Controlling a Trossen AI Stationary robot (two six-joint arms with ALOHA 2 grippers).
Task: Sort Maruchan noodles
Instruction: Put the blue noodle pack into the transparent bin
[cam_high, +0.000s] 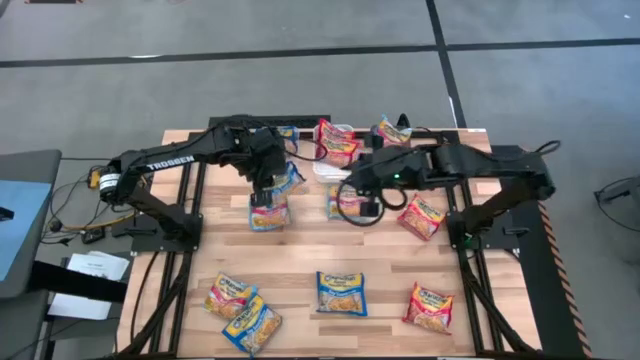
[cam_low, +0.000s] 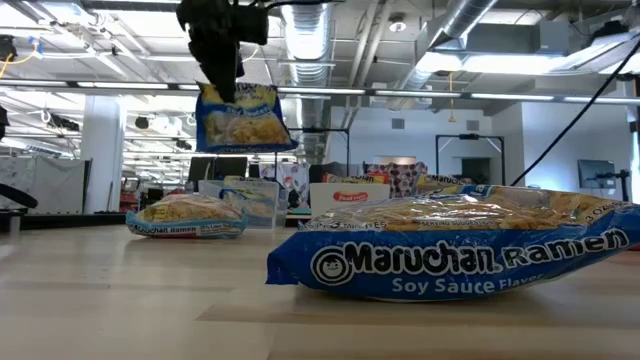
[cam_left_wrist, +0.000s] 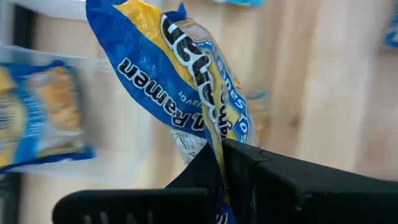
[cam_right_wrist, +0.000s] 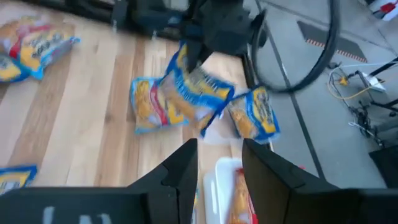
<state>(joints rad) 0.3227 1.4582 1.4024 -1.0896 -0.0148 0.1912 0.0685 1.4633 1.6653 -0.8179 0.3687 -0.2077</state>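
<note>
Noodles sit scattered over the pale wooden table, flat square plastic packets in blue-and-yellow and red-and-yellow wrappers. The left gripper is clamped on the edge of one blue-and-yellow Maruchan Ramen packet, which hangs lifted clear of the table above another blue-and-yellow packet lying flat beneath it. The right gripper hovers near the table's middle with its two dark fingers apart and nothing between them, over a white bin holding two red packets. Four more packets lie along the near edge: two overlapping at the left, a blue one in the middle, a red one to the right.
</note>
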